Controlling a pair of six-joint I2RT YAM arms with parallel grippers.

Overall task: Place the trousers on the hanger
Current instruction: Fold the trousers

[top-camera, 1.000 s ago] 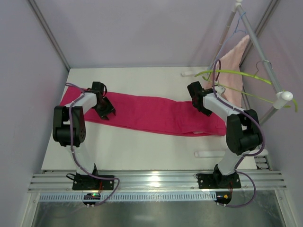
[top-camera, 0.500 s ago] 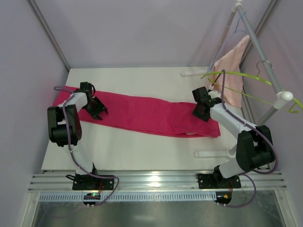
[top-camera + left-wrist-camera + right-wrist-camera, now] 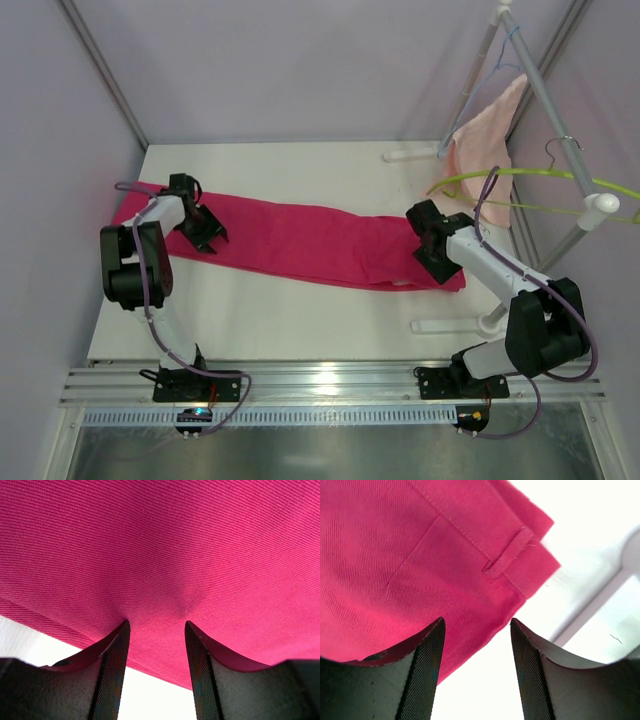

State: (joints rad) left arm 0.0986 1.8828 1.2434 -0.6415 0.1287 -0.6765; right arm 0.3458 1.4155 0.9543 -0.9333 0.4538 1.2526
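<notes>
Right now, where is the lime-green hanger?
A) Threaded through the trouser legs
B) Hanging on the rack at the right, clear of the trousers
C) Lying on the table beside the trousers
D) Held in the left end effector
B: the hanger hangs by its hook from the rack at the right, while the trousers lie flat on the table.

Between the right gripper's [image 3: 477, 625] parted dark fingers: bright magenta-pink fabric trousers [image 3: 395, 555], stitched belt loop [image 3: 510, 552] just ahead, white tabletop [image 3: 590, 530] beyond, rightward.
</notes>
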